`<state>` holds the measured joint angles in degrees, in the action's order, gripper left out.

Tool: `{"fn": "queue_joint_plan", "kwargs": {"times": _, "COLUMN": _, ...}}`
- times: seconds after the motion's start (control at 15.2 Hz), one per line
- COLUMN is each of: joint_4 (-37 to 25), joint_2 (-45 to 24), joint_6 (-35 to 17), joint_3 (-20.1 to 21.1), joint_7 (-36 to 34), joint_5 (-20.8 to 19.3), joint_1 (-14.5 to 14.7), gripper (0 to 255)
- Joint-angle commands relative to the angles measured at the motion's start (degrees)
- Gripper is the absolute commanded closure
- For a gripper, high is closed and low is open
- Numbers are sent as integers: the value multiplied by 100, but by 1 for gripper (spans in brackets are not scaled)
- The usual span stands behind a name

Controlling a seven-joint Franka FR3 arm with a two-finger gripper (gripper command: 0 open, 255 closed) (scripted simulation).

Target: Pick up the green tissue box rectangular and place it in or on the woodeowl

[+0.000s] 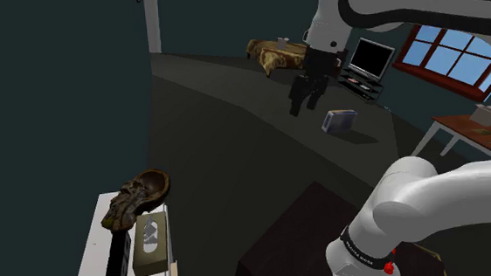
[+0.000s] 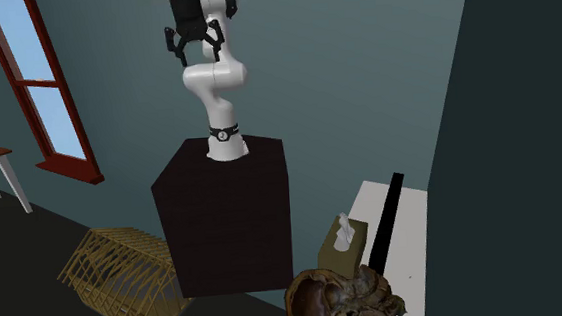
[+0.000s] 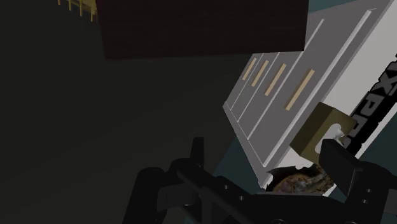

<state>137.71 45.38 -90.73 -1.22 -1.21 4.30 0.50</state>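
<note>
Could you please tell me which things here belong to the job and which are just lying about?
Job: olive-green rectangular tissue box; brown carved wooden bowl; black two-finger gripper, open.
Lying about: white drawer cabinet; slatted wooden frame; small grey box; black-screened television.

Far below my gripper stood a white cabinet with pale handles and a black strip along its top. A wooden frame lay on the floor, also well below. Off to one side of the gripper was a red-framed window. Beyond it were a TV and a grey box.
</note>
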Motion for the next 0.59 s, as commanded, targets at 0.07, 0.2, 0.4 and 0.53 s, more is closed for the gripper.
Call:
{"fn": "queue_joint_plan", "kwargs": {"times": 0.07, "joint_4": 127, "joint_2": -63, "joint_6": -204, "joint_3": 17, "joint_7": 32, "joint_5": 56, "joint_1": 44, "gripper": 0}}
{"fn": "queue_joint_plan", "kwargs": {"times": 0.2, "joint_4": 359, "joint_2": -213, "joint_6": -617, "joint_3": 53, "joint_7": 102, "joint_5": 171, "joint_1": 136, "gripper": 0}}
{"fn": "queue_joint_plan", "kwargs": {"times": 0.4, "joint_4": 652, "joint_2": -505, "joint_6": -1248, "joint_3": 115, "joint_7": 222, "joint_5": 355, "joint_1": 285, "gripper": 0}}
{"fn": "queue_joint_plan", "kwargs": {"times": 0.53, "joint_4": 809, "joint_2": -744, "joint_6": -1674, "joint_3": 157, "joint_7": 311, "joint_5": 486, "joint_1": 394, "gripper": 0}}
